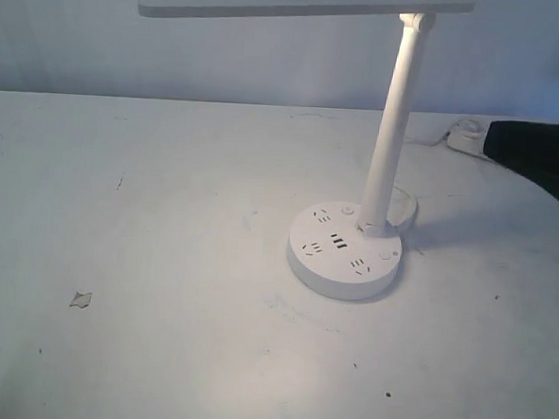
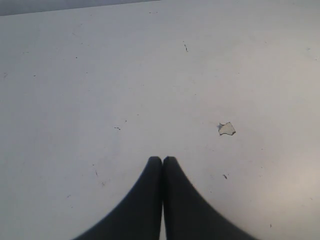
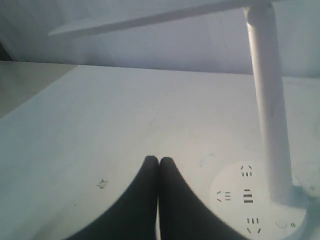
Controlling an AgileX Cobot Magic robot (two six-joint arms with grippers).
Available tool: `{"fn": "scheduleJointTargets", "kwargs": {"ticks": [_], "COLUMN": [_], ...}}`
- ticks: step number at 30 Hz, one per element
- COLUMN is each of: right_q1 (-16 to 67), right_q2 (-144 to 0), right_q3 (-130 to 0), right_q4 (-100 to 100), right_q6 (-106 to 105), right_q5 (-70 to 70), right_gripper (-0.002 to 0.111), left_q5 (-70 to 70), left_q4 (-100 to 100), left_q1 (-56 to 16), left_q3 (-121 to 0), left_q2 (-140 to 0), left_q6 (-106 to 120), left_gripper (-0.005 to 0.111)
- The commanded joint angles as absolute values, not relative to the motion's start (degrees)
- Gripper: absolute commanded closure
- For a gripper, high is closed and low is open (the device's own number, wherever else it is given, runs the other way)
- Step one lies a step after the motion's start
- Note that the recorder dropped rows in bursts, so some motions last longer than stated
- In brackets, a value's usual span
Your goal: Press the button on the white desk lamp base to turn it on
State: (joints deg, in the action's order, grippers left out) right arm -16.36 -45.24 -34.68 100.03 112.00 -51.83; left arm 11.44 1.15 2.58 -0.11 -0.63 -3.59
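The white desk lamp stands right of the table's middle, its long flat head [image 1: 302,4] up on a slim pole [image 1: 393,131]. The white desk lamp base [image 1: 345,252] is a round puck with socket holes, dark USB slots and small round buttons [image 1: 347,212]. My right gripper [image 3: 159,160] is shut and empty, hovering over the table short of the base [image 3: 250,200]. Its dark arm [image 1: 539,159] enters from the right, nearer the front than the lamp. My left gripper [image 2: 162,159] is shut over bare table and out of the exterior view.
A small pale chip [image 1: 81,299] lies on the white table at front left, also seen as a chip [image 2: 226,129] in the left wrist view. A small white plug-like object [image 1: 466,135] sits at the back right beside the arm.
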Motion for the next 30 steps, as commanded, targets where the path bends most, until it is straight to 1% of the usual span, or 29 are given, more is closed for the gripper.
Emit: {"fn": "scheduleJointTargets", "kwargs": {"ticks": [1, 5, 8, 14, 17, 19, 23, 28, 30], "right_q1": [-16.7, -16.7, -16.7, -16.7, -16.7, -16.7, -17.6, -18.3, -18.3], "right_q2": [-38.6, -29.3, -24.4, -11.0, -6.0, -4.7, -3.8, -3.8, -3.8], "right_q3": [-35.0, -39.2, -40.8, -39.7, -38.3, -37.0, -33.9, -31.0, -30.6], "right_q4": [99.9, 95.3, 94.0, 92.0, 97.4, 99.9, 99.9, 99.7, 92.0], "right_q6": [112.6, 120.4, 120.4, 120.4, 120.4, 119.9, 119.4, 119.9, 119.9], "right_q5": [-50.9, -43.8, -44.2, -43.4, -39.4, -38.6, -30.0, -23.8, -19.0], "right_gripper": [0.108, 0.108, 0.108, 0.108, 0.108, 0.108, 0.108, 0.108, 0.108], "left_q5": [11.3, 11.3, 11.3, 11.3, 11.3, 11.3, 11.3, 11.3, 11.3], "left_q4": [0.9, 0.9, 0.9, 0.9, 0.9, 0.9, 0.9, 0.9, 0.9], "left_q1": [2.7, 2.7, 2.7, 2.7, 2.7, 2.7, 2.7, 2.7, 2.7], "left_q3": [0.0, 0.0, 0.0, 0.0, 0.0, 0.0, 0.0, 0.0, 0.0], "left_q2": [-0.7, -0.7, -0.7, -0.7, -0.7, -0.7, -0.7, -0.7, -0.7], "left_q6": [-3.6, -3.6, -3.6, -3.6, -3.6, -3.6, -3.6, -3.6, -3.6], "left_gripper": [0.107, 0.107, 0.107, 0.107, 0.107, 0.107, 0.107, 0.107, 0.107]}}
